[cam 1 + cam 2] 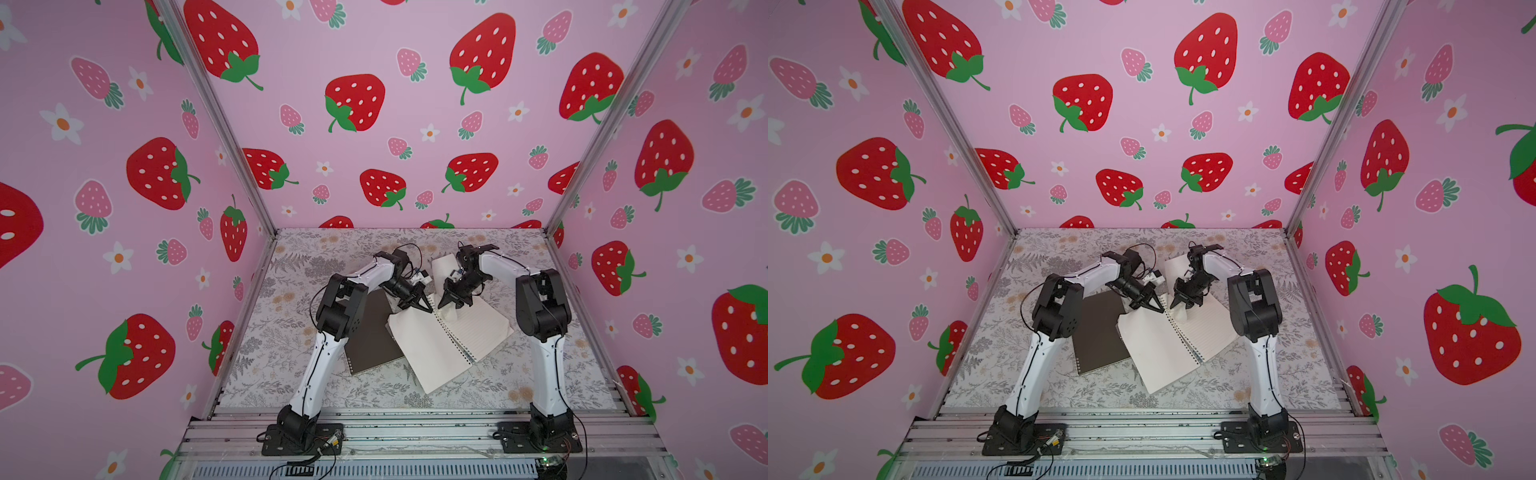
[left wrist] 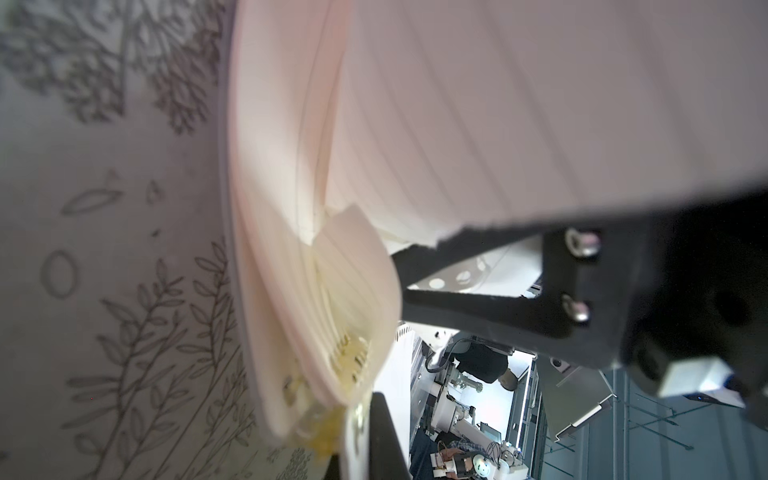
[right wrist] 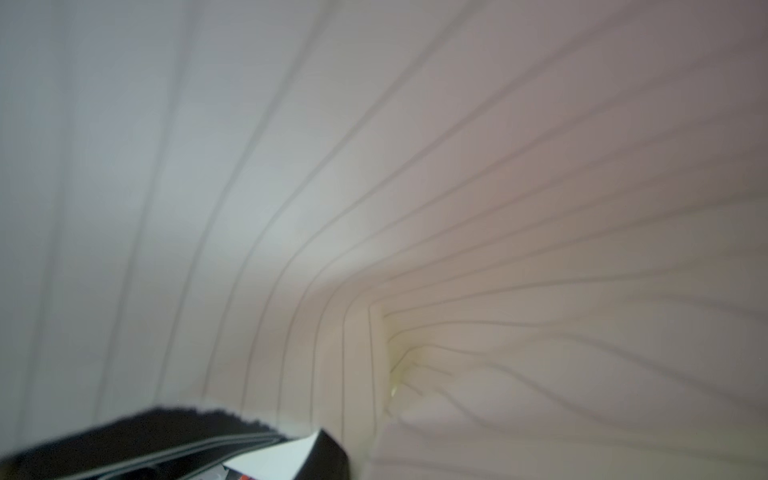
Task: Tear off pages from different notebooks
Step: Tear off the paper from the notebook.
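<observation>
A cream notebook lies open mid-table in both top views, its cover (image 1: 428,357) folded left and its lined pages (image 1: 482,332) to the right of the spiral. My left gripper (image 1: 427,308) is shut, with its tip down on the far end of the spine. My right gripper (image 1: 451,304) is closing on the far corner of the top page (image 1: 449,314), which bunches up under it. In the right wrist view the lined page (image 3: 457,208) fills the frame, creased toward the jaws. The dark notebook (image 1: 368,332) lies closed under my left arm.
The open notebook's top page reaches out behind the right gripper, partly hidden by it. The dark notebook's edge is tucked under the cream cover. Pink strawberry walls (image 1: 124,249) close in three sides of the floral table (image 1: 291,374). Aluminium rails (image 1: 415,432) run along the front.
</observation>
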Controlling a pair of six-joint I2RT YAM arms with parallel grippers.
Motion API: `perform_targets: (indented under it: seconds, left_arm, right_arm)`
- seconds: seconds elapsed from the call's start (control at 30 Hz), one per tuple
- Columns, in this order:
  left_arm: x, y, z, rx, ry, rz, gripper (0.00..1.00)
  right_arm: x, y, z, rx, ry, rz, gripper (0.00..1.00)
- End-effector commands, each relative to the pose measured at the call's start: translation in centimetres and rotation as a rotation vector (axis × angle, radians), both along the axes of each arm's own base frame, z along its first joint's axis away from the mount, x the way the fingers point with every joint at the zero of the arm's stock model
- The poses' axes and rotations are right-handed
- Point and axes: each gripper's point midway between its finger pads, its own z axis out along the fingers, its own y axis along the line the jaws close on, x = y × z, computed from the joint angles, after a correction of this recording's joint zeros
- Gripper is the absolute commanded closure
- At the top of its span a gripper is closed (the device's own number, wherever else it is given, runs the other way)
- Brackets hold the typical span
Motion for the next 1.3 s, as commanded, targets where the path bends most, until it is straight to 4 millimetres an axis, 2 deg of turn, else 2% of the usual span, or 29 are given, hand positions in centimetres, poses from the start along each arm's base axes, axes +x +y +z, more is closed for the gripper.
perform_targets:
  seconds: [0.0,0.1,0.47,0.6,0.77,0.97,1.1,1.27]
  left_arm:
    - [-0.6,-0.3,-0.3,-0.010,0.016,-0.020,1.00]
    - [-0.7,-0.2,-0.4,-0.011,0.018,-0.021,1.00]
    - [-0.9,-0.1,-0.8,-0.003,0.028,-0.021,1.00]
    - [-0.9,-0.1,-0.8,-0.001,0.028,-0.021,1.00]
    - [-0.8,-0.1,-0.8,0.002,0.027,-0.019,1.00]
    - [-0.9,-0.1,-0.8,0.001,0.034,-0.018,1.00]
    - [-0.9,-0.1,-0.8,-0.001,0.034,-0.018,1.00]
    - [-0.9,-0.1,-0.8,-0.002,0.039,-0.017,1.00]
  right_arm:
    - [-0.3,0.6,0.0,0.016,0.017,0.023,0.95]
    - [-0.1,0.5,0.3,0.011,-0.004,0.025,1.00]
    - [1.4,1.0,3.1,0.080,-0.100,0.004,1.00]
    - [3.7,1.3,4.7,0.171,-0.123,-0.087,1.00]
    - [6.3,3.0,6.3,0.309,-0.126,-0.190,1.00]
    - [7.0,3.2,6.1,0.317,-0.120,-0.224,1.00]
    - [7.6,3.0,4.8,0.295,-0.109,-0.248,1.00]
    - [9.9,1.5,3.3,0.209,-0.163,-0.263,1.00]
